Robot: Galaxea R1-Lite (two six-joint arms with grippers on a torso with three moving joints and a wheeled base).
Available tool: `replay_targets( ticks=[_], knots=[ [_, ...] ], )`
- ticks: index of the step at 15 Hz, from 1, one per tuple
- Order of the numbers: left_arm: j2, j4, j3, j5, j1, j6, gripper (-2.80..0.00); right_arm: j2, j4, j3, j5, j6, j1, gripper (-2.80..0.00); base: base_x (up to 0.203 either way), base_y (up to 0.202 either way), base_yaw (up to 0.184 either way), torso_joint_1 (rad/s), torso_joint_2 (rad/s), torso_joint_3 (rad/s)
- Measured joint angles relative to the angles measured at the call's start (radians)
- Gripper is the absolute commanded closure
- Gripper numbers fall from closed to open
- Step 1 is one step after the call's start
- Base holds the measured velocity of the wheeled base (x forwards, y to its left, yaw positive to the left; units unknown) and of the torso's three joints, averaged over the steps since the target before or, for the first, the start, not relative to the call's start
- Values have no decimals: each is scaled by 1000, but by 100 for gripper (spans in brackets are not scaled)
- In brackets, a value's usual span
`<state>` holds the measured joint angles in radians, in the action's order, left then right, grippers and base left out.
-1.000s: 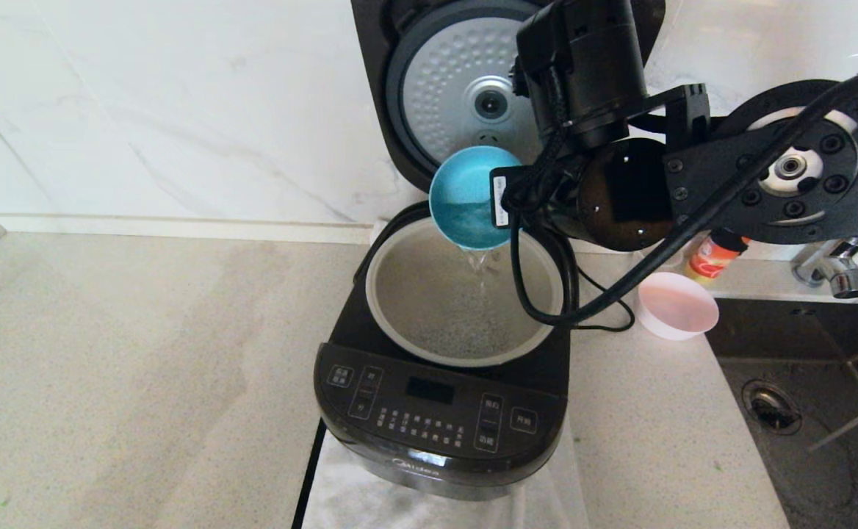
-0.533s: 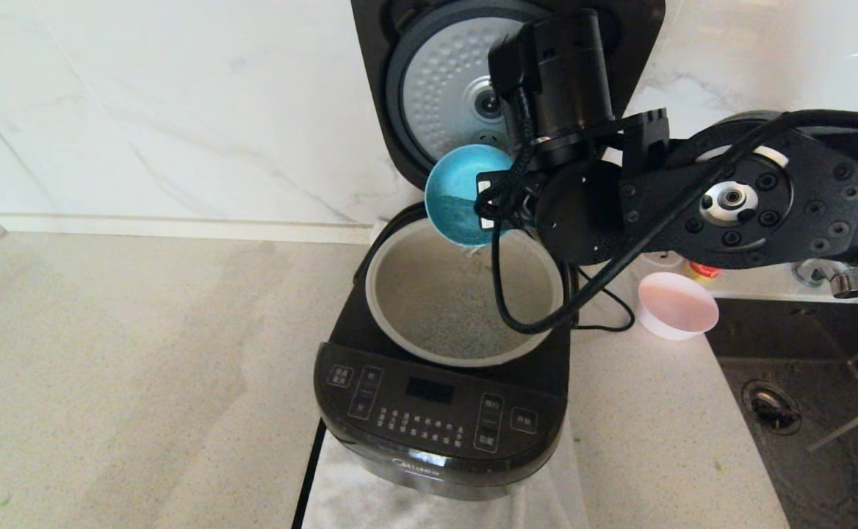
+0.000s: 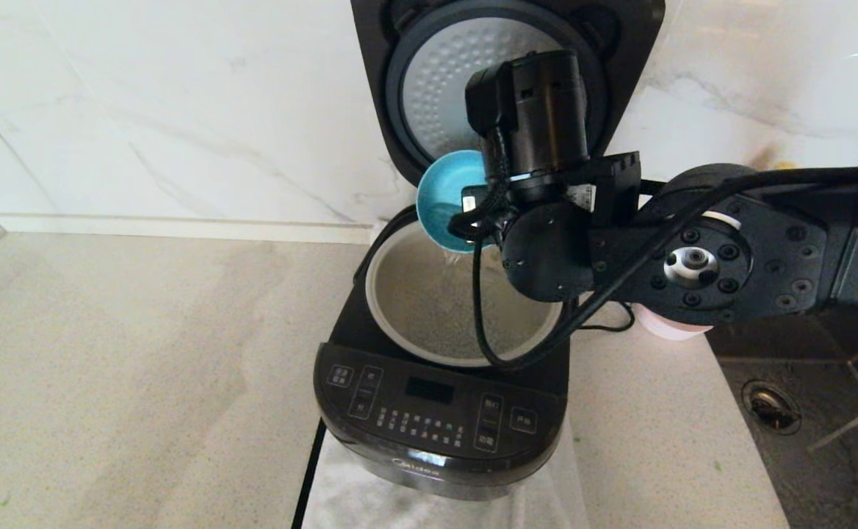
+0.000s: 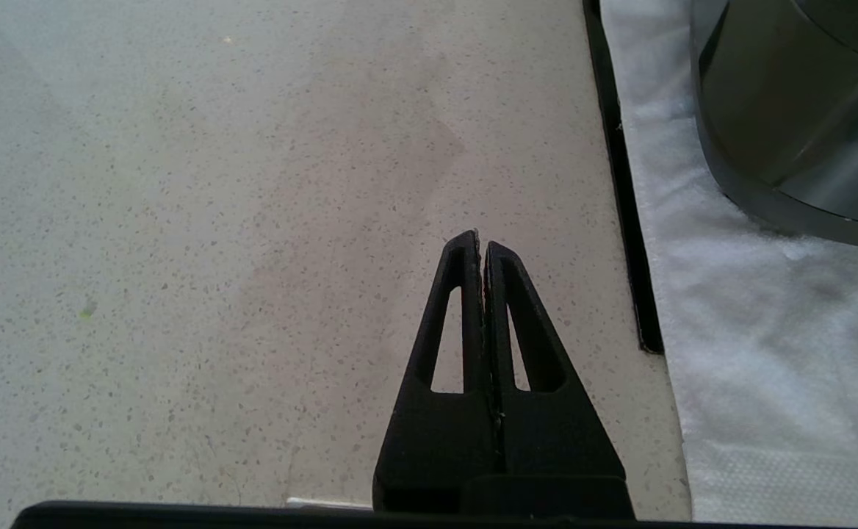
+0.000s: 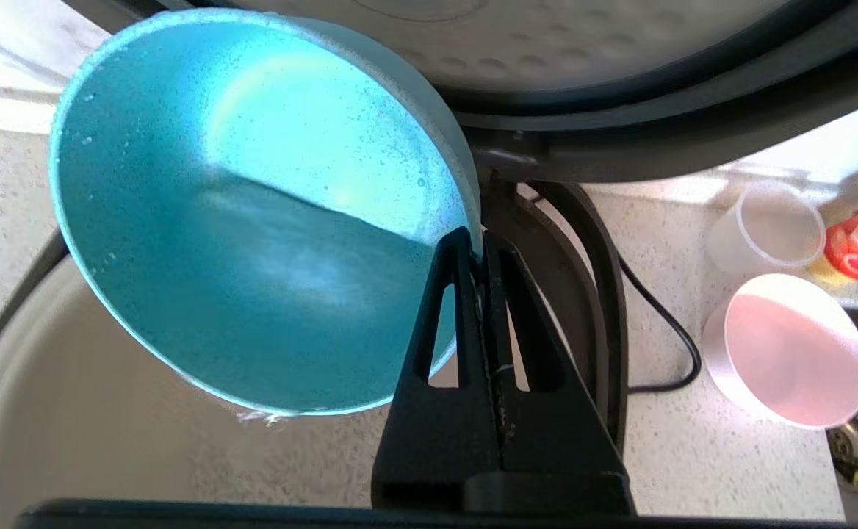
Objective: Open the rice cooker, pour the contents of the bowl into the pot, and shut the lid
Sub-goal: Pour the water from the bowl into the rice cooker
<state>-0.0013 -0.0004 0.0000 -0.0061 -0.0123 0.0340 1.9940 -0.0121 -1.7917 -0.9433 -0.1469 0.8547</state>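
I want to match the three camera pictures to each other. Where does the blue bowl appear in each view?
Head view: the blue bowl is tilted over the pot's far rim, below the raised lid, held by the right hand.
Left wrist view: not in it; only counter, white cloth, the rice cooker's side and the left hand.
Right wrist view: it fills the upper left.
Shared landmark: the pink bowl, beside the sink.

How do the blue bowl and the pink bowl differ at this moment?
The blue bowl is pinched at its rim by the right gripper and tipped steeply over the pot; the pink bowl sits upright on the counter beside the sink. The blue bowl is wet inside; the pink bowl looks empty. Both are plain round bowls.
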Motion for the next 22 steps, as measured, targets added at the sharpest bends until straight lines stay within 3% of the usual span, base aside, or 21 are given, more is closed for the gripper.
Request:
replay_targets(
  ticks=[3,11,18,22],
  knots=[
    [0,0,0,0,0,0,0,0,150,58,-31,69,5,0,0,0,0,0,0,0],
    [0,0,0,0,0,-1,0,18,688,245,-47,350,12,0,0,0,0,0,0,0],
    [0,0,0,0,0,0,0,55,941,319,-48,454,1,0,0,0,0,0,0,0],
    [0,0,0,0,0,-1,0,91,1175,367,-42,595,-3,0,0,0,0,0,0,0]
  ],
)
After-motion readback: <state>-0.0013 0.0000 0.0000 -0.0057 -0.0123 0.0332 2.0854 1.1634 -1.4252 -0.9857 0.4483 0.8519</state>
